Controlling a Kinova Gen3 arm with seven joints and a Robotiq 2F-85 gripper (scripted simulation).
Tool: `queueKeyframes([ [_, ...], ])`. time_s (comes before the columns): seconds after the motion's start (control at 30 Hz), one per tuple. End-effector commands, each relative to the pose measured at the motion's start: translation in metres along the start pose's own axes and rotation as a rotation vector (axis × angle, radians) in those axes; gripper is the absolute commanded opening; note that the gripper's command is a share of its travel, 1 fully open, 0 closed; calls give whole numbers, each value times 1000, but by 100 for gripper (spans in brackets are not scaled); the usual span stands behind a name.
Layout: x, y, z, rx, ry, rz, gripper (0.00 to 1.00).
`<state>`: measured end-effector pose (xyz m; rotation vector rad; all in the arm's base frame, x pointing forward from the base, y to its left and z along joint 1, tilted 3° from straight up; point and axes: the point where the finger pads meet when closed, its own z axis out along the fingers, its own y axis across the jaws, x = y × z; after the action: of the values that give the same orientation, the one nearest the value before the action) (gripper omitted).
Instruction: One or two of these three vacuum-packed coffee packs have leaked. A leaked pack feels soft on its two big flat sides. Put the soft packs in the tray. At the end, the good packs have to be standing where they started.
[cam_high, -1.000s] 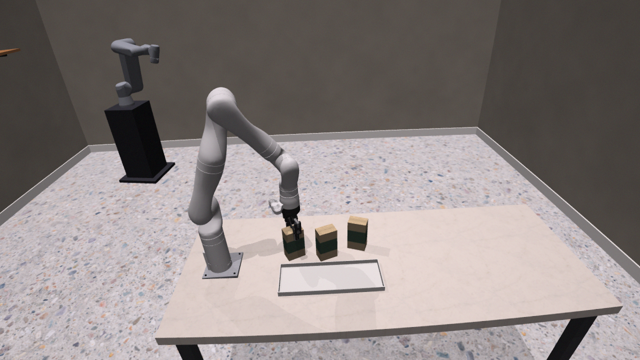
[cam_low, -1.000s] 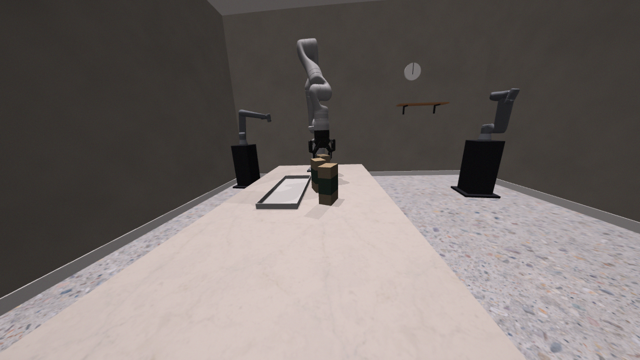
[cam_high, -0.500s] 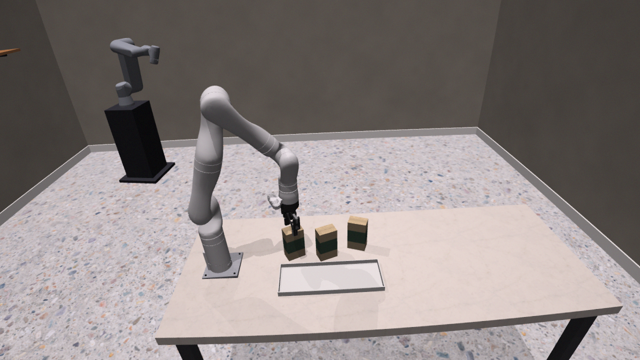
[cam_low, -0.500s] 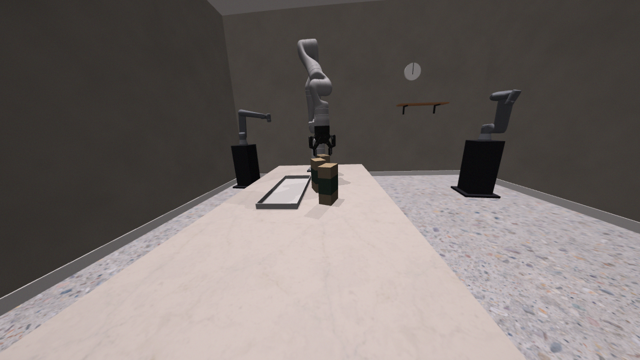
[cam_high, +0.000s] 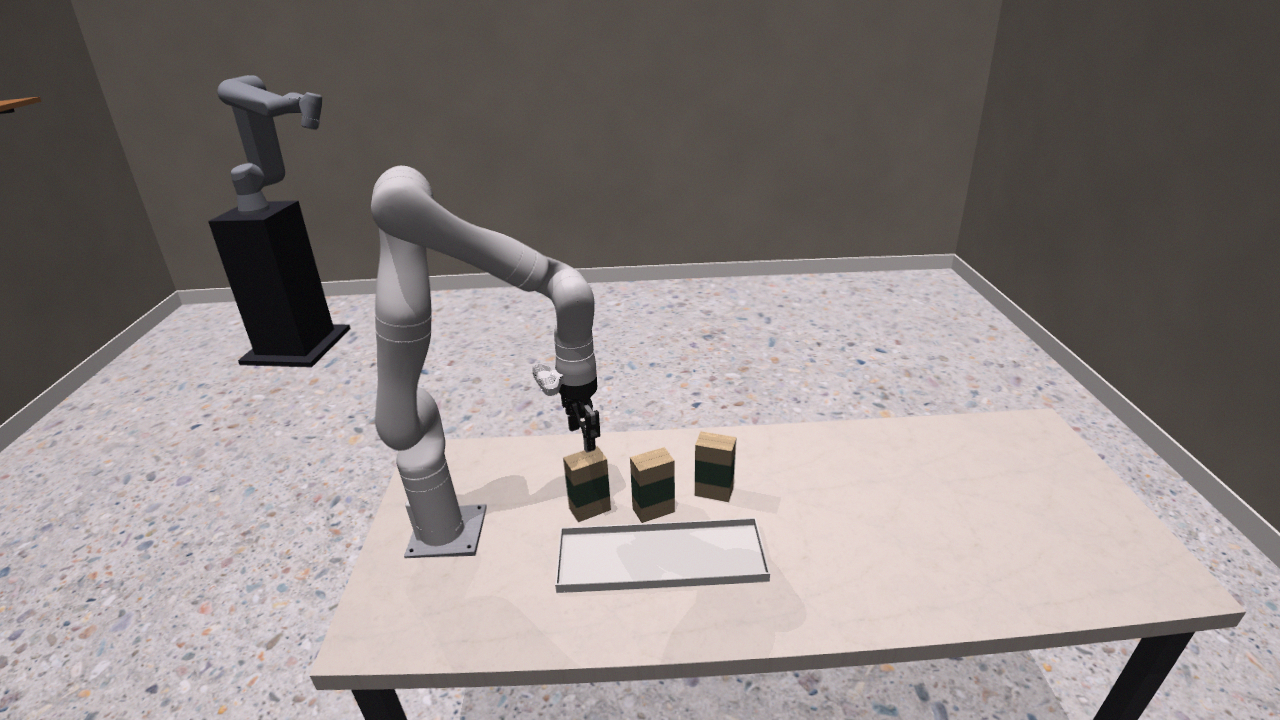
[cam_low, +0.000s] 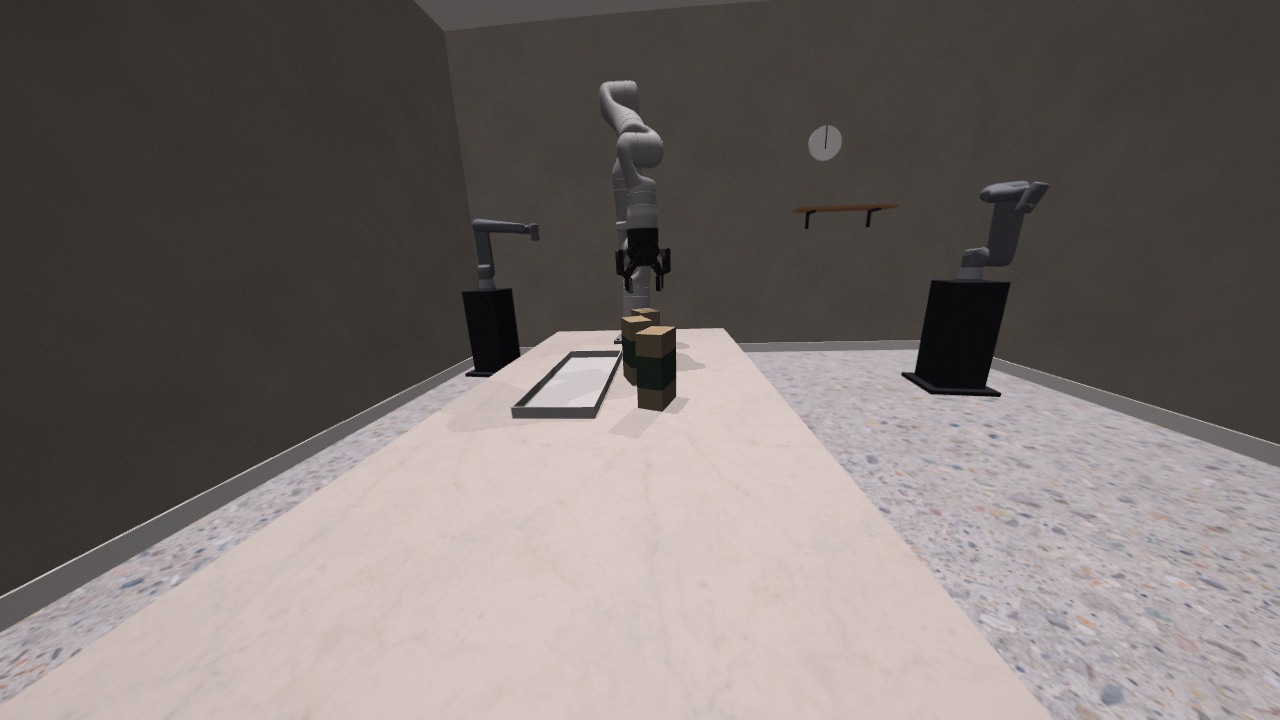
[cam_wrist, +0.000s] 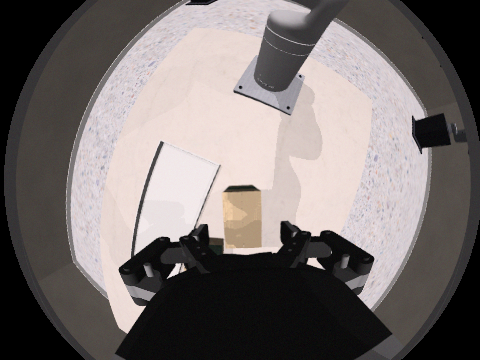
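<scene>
Three tan coffee packs with dark green bands stand upright in a row on the table: the left pack (cam_high: 587, 484), the middle pack (cam_high: 652, 483) and the right pack (cam_high: 715, 465). My gripper (cam_high: 588, 442) hangs open just above the left pack, apart from it. In the wrist view the left pack's top (cam_wrist: 243, 218) lies below and between my open fingers. In the exterior view the gripper (cam_low: 641, 279) hovers clear above the packs, which line up behind the nearest pack (cam_low: 656, 367). The grey-rimmed white tray (cam_high: 661, 554) lies empty in front of the row.
My arm's base (cam_high: 444, 533) is bolted to the table left of the tray. The tray also shows in the wrist view (cam_wrist: 175, 195) to the left of the pack. Other arms on black pedestals (cam_high: 273, 282) stand on the floor, away from the table.
</scene>
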<state>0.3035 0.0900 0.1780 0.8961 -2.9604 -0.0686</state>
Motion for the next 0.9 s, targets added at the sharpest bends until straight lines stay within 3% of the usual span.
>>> queueKeyframes([
  [0.0, -1, -1, -4, 5, -8, 2, 83],
  [0.43, -10, -5, -5, 4, -9, 6, 83],
  [0.73, -99, -57, -7, 1, -10, 59, 83],
  [0.87, -118, -70, -5, 5, -9, 74, 83],
])
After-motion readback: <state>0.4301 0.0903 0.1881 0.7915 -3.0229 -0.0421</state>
